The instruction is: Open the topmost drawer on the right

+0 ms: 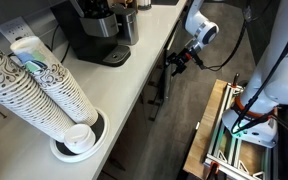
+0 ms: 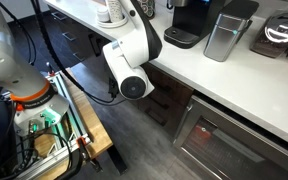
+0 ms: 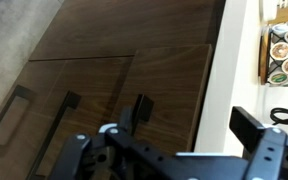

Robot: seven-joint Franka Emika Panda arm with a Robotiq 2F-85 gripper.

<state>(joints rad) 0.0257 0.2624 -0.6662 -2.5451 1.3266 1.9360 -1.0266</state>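
Observation:
In the wrist view the topmost drawer (image 3: 174, 85) is a narrow dark front lying right under the white countertop edge (image 3: 229, 60). It looks shut, and I see no inner walls or contents. Its bar handle shows, partly behind my left finger. My gripper (image 3: 196, 120) is open. One finger is over the drawer front and the other is over the countertop edge. In an exterior view the gripper (image 1: 181, 58) sits at the counter's edge against the dark cabinet fronts (image 1: 160, 92). In an exterior view the arm's wrist (image 2: 134, 85) hides the gripper and the drawer.
Taller dark cabinet fronts with bar handles (image 3: 59, 120) lie beside the drawer. A tray of coffee pods (image 3: 284, 50) sits on the counter. A coffee machine (image 1: 94, 30) and stacked paper cups (image 1: 44, 85) stand on the countertop. A wooden rack (image 1: 219, 130) stands on the floor by the robot base.

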